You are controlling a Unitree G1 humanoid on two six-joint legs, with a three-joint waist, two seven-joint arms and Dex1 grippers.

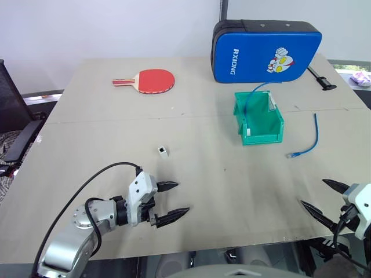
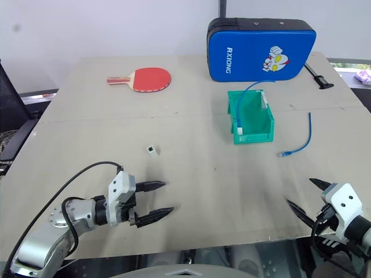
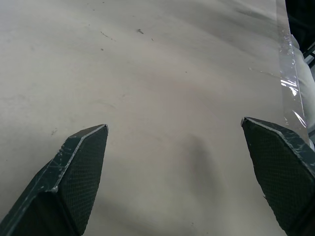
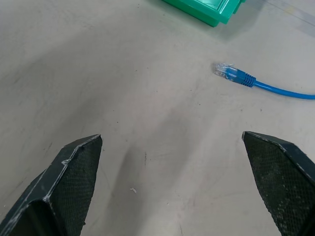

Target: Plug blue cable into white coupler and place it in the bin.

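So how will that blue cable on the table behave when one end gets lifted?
The blue cable is thin and lies in a loose curve, so it is probably floppy and will droop. It looks light and may drag. Its clear plug seems small, likely a fiddly pinch.

Blue cable [image 1: 313, 138] lies curved at the green bin's [image 1: 259, 136] three o'clock; the tiny white coupler [image 1: 163, 152] sits at its eight o'clock.

Two blue cables [image 1: 309, 142], two white couplers [image 1: 163, 152], one bin [image 1: 258, 119], one paddle [image 1: 146, 80], one padded case [image 1: 265, 51]
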